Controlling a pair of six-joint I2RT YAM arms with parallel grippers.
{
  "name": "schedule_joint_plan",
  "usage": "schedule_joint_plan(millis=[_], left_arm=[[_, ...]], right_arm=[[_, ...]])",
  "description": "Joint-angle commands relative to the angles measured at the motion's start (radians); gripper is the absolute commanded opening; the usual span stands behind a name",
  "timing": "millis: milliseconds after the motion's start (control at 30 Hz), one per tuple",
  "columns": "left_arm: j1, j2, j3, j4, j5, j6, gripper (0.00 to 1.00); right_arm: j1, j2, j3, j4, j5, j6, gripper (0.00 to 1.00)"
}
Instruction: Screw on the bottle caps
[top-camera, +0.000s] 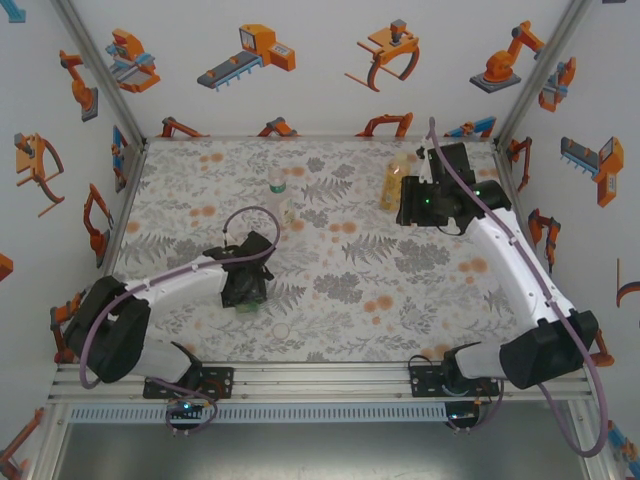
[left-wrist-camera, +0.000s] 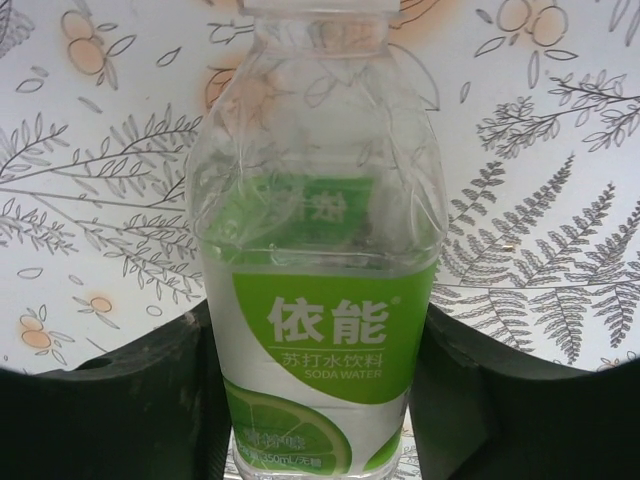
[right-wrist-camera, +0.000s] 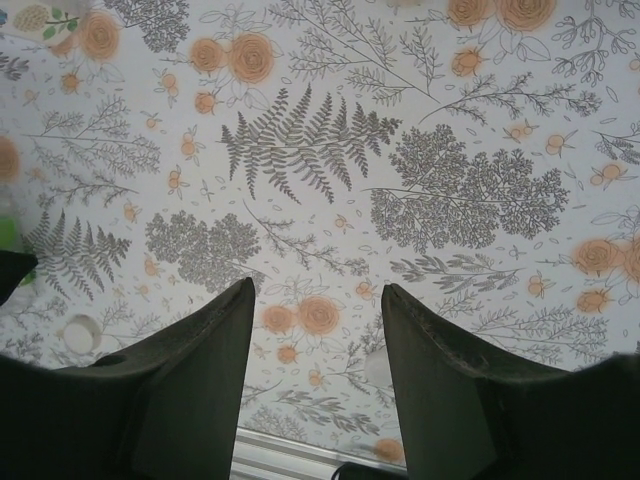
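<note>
The left gripper (left-wrist-camera: 312, 340) is pinching a clear plastic bottle (left-wrist-camera: 320, 200) with a green label low on its body. In the left wrist view a dark finger presses against each side of the bottle. Its walls look thin and creased. The neck runs off the top of that frame, so I cannot tell whether a cap is on it. From above, this gripper (top-camera: 245, 290) sits left of centre on the floral-patterned mat (top-camera: 400, 300) that covers the table.

The right gripper (right-wrist-camera: 318, 300) is partly open and pinches nothing, with only mat between its fingers. From above it hangs in the upper right (top-camera: 418, 200), just beside a tall amber-yellow plastic bottle (top-camera: 393, 185). A bottle with some green on it stands at upper centre.

One small pale round screw cap (top-camera: 281, 328) lies flat on the mat in the lower centre of the top view, near the held bottle. It shows at the lower left of the right wrist view (right-wrist-camera: 80, 333).

Risks, as I judge them:
- **Picking up the cap:** it is low and pale among the orange flower spots, so the fingers may scrape the mat or flick it away.
- **Holding the bottle:** a soft bottle can buckle under the squeeze, or turn along with the cap (so the threads never catch).
- **Starting the thread:** a tilted start would cross-thread the cap.
</note>
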Motion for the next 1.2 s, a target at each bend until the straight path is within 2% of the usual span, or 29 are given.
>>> schedule_joint_plan(millis=[0,233,500,633,767,933,1167], left_arm=[[-0.005,-0.041,-0.03,-0.019,-0.04,-0.015,0.5],[-0.006,-0.193,-0.061,0.023,-0.067,0.069,0.41],[0.022,-0.429,-0.08,0.071,-0.091,0.227,0.29],[0.09,-0.519,-0.088,0.127,-0.004,0.296,0.2],[0.147,-0.582,-0.087,0.178,0.111,0.38,0.16],[0.169,-0.638,-0.084,0.26,0.285,0.521,0.16],[0.176,-0.668,-0.099,0.369,0.466,0.613,0.01]], right_arm=[[0.022,-0.023,-0.006,0.002,0.014,0.019,0.51],[0.107,-0.039,-0.017,-0.017,0.083,0.015,0.5],[0.143,-0.082,-0.119,-0.037,0.099,0.05,0.5],[0.144,-0.099,-0.202,-0.035,0.098,0.072,0.5],[0.144,-0.12,-0.302,-0.006,0.096,0.1,0.5],[0.144,-0.14,-0.424,0.055,0.09,0.145,0.5],[0.16,-0.15,-0.524,0.091,0.104,0.204,0.49]])
